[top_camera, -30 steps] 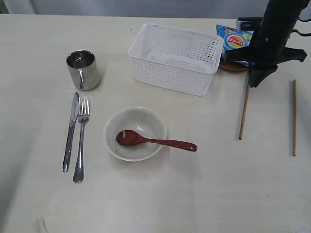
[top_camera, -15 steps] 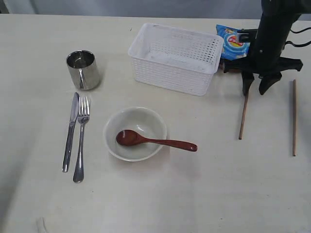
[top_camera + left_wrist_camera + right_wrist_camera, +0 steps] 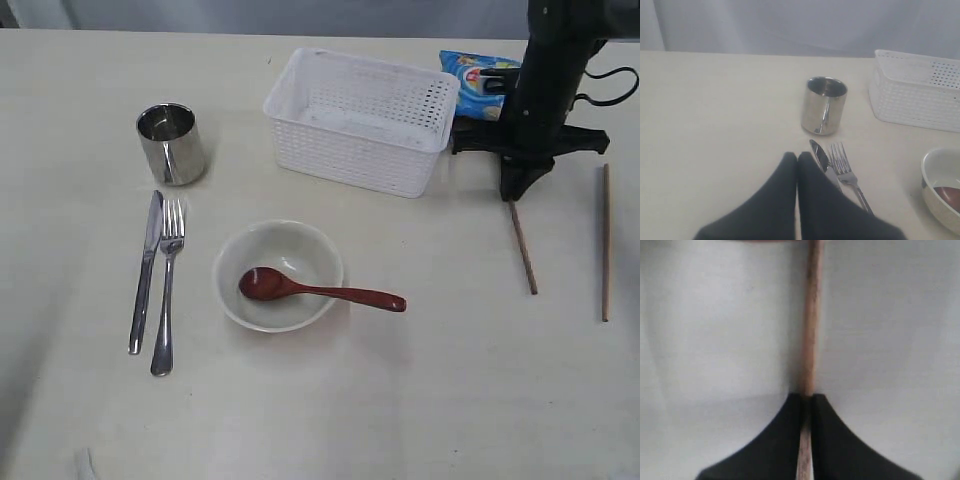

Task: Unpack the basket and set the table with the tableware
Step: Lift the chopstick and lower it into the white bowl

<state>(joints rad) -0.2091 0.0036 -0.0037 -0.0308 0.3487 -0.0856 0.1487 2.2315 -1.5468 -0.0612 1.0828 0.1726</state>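
The right claw (image 3: 518, 190) is clamping down on the middle of a thin brown wooden chopstick (image 3: 524, 248). Its fingers (image 3: 840, 440) are pressing in from both sides, and the stick is lying slanted on the pale cream table (image 3: 450, 400) towards the right edge. A second brown chopstick (image 3: 605, 243) is lying straight just inside that right edge, apart from the first, with a bare strip running between them.

The white perforated plastic basket (image 3: 360, 120) is sitting near the far edge, with the blue chip bag (image 3: 478, 78) peeking out past its right corner beside the arm. Towards the left edge a shiny steel cup (image 3: 172, 143) is standing above a steel knife (image 3: 146, 270) and steel fork (image 3: 167, 285), which are lying side by side. Mid-table, a cream bowl (image 3: 290, 250) is cradling a reddish-brown wooden spoon (image 3: 320, 290), whose handle is poking out rightward over the rim.

Wide bare table is stretching along the whole near edge, and more between the spoon handle and the slanted chopstick. The left claw (image 3: 798, 155) is hanging well above the table, fingers pressed together on nothing.
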